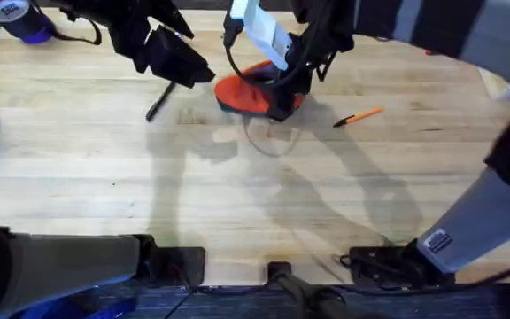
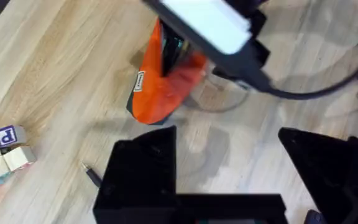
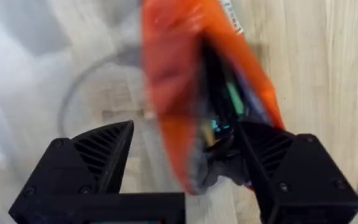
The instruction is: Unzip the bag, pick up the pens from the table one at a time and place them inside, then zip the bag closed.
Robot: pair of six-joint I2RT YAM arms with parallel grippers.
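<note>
Between black fingers (image 3: 98,155), the orange bag (image 3: 173,81) gapes (zipper parted).

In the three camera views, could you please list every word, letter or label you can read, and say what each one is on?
"P": on the face of a small wooden block at the edge of the table.
Small tag on the orange bag: print too small to read.
White label on the right arm's sleeve: unreadable.
Roll of tape: markings blurred.

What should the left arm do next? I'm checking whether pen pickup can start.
Probably lower the open left gripper onto the black pen lying just beneath it: the bag looks unzipped, the right gripper straddles its end, and both pens, including the orange pen, lie on the table.
</note>
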